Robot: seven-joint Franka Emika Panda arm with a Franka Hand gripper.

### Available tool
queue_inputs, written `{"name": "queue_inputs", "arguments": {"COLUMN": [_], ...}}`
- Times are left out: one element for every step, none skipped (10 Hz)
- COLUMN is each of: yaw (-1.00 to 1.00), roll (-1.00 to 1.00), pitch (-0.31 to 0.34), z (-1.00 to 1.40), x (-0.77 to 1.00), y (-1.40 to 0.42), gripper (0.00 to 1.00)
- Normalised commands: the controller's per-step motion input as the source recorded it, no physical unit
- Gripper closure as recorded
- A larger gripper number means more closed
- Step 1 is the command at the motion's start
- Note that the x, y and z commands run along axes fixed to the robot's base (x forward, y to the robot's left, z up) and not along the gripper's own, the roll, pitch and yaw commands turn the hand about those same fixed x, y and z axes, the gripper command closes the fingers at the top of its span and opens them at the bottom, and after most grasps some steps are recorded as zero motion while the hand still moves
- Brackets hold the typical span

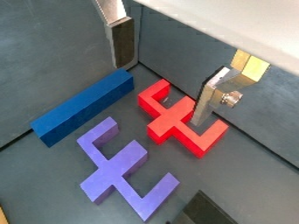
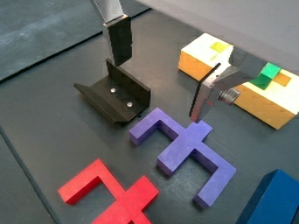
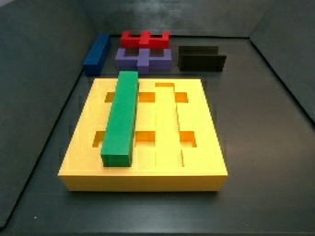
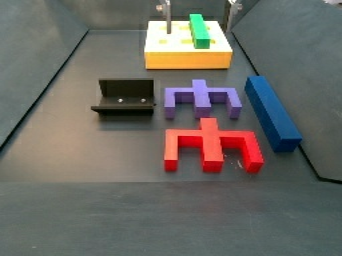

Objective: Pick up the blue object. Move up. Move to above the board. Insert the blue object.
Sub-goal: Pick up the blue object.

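Note:
The blue object [image 1: 84, 107] is a long dark blue bar lying flat on the dark floor; it shows in both side views [image 3: 95, 53] [image 4: 271, 110], and one end shows in a wrist view [image 2: 271, 199]. The board [image 3: 197, 157] is a big yellow slab, also in a side view [image 4: 160, 58] and a wrist view [image 2: 201, 63]. A green bar [image 3: 121, 115] lies in one of its grooves. My gripper [image 1: 167, 70] [image 2: 163, 66] is open and empty, hanging high above the floor pieces. Only its fingertips [image 4: 167, 8] show in a side view.
A red notched piece [image 1: 181, 122] [image 4: 210, 145] and a purple notched piece [image 1: 122, 166] [image 4: 201, 97] lie beside the blue bar. The fixture [image 2: 117, 94] [image 4: 123, 98] stands on the floor beyond the purple piece. Dark walls enclose the floor.

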Motion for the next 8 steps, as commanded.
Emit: {"name": "queue_inputs", "arguments": {"yaw": [0.0,-0.44,-0.38,-0.3,-0.25,-0.17,0.0,0.04], "roll": [0.0,-0.02,-0.04,-0.03,-0.06,-0.05,-0.05,-0.03], "pitch": [0.0,-0.104,-0.124,-0.146,-0.17,-0.193,-0.251,-0.243], "z": [0.0,-0.41,-0.5,-0.78,-0.91,-0.88,-0.71,-0.71], "x": [0.0,-0.82,-0.88,-0.98,-1.0,-1.0,-1.0,-0.94], "y": [0.02,0.11,0.11,0.17,0.14,0.12,0.16,0.11], "gripper": [0.0,0.0,0.0,0.0,0.0,0.0,0.0,0.0]}}
